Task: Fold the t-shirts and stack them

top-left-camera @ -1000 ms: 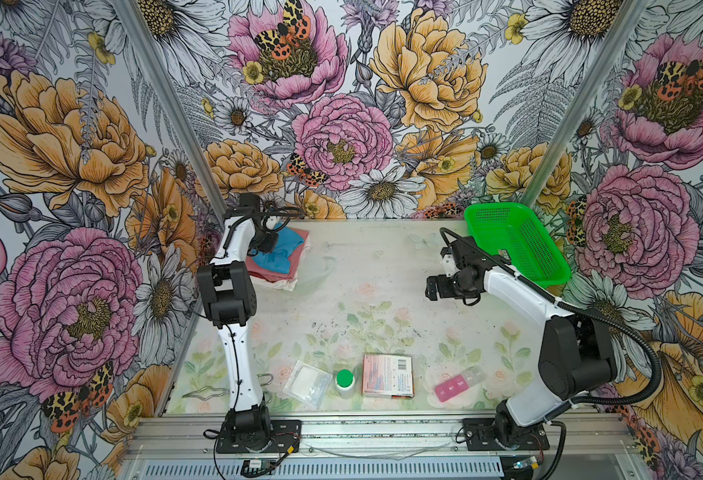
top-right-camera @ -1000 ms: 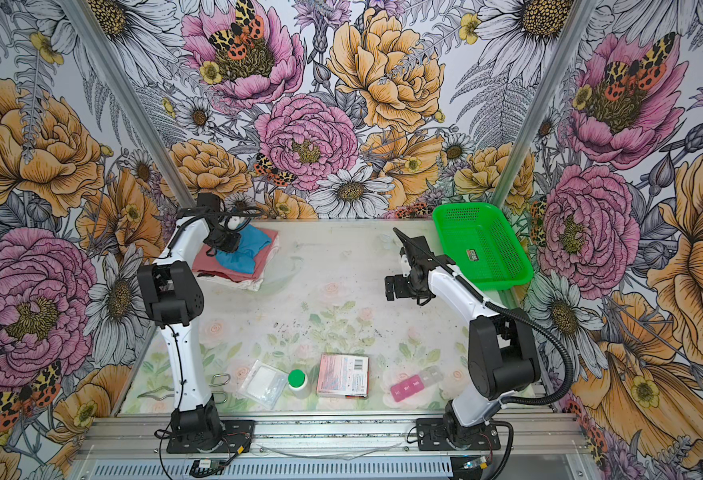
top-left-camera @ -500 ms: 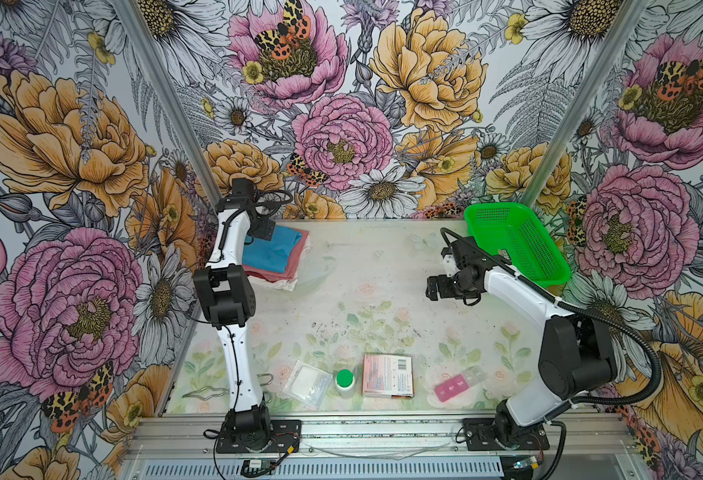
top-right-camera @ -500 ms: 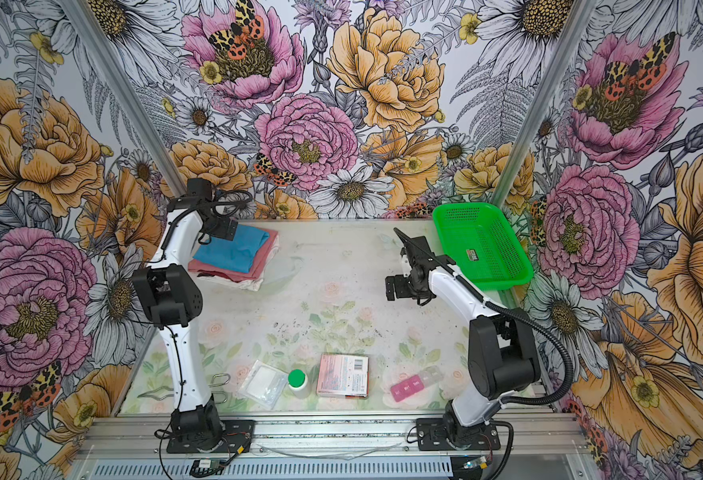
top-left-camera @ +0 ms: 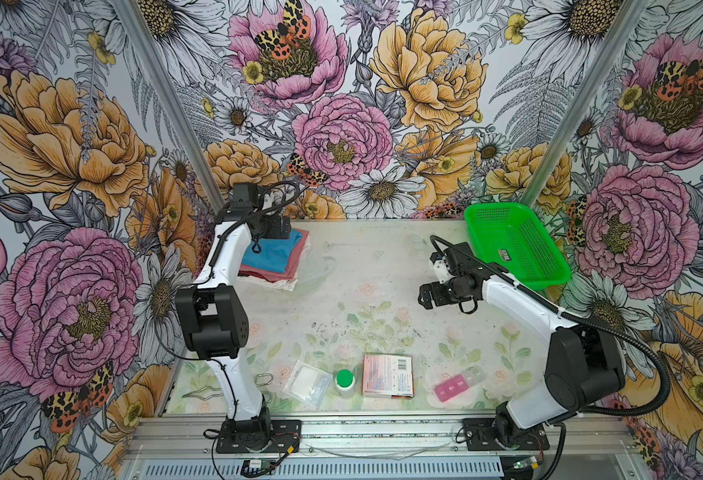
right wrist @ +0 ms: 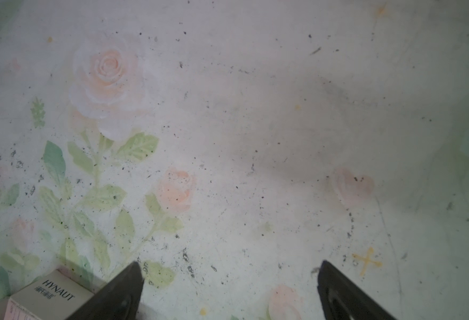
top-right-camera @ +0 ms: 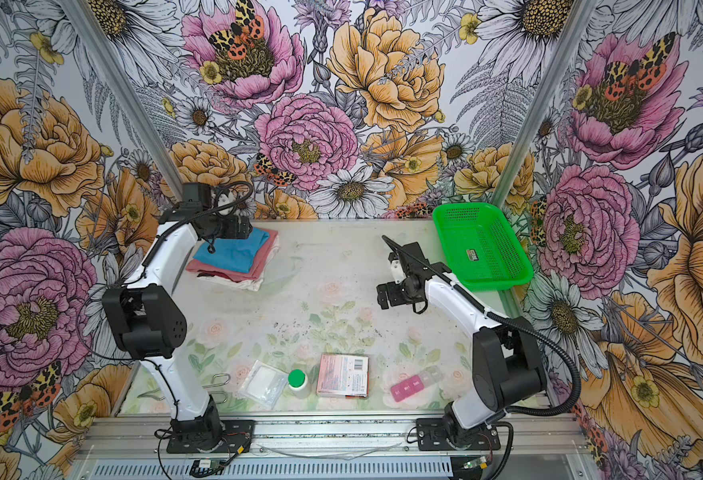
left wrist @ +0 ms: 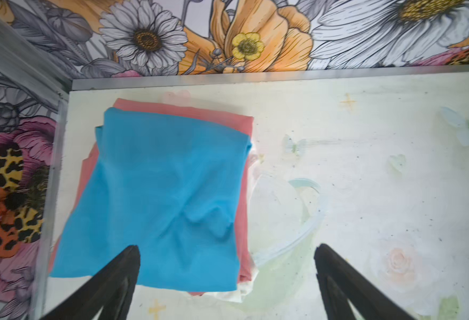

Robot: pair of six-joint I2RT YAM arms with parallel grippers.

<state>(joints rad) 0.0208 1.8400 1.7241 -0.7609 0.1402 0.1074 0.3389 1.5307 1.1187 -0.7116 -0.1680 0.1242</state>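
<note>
The t-shirts lie folded in one stack at the back left corner of the table in both top views: sky-blue [top-left-camera: 273, 255] on top, salmon-pink [top-left-camera: 289, 270] under it, white [top-left-camera: 285, 284] at the bottom. In the left wrist view the blue shirt [left wrist: 161, 194] covers most of the pink one [left wrist: 200, 110], and a white corner [left wrist: 233, 296] sticks out. My left gripper [top-left-camera: 277, 226] [left wrist: 226, 250] hangs open above the stack's back edge, holding nothing. My right gripper [top-left-camera: 426, 295] [right wrist: 229, 268] hovers open over bare table right of the middle, with nothing between its fingers.
A green mesh basket [top-left-camera: 541, 245] stands at the back right. Along the front edge lie a clear plastic bag [top-left-camera: 308, 382], a green-capped bottle [top-left-camera: 345, 379], a pink box [top-left-camera: 388, 375] [right wrist: 47, 293], a pink pill case [top-left-camera: 451, 388] and wire clips [top-left-camera: 264, 378].
My left gripper has opened, let go of the blue shirt and risen toward the back wall. The blue shirt now lies flat on the stack. The right arm has moved slightly.
</note>
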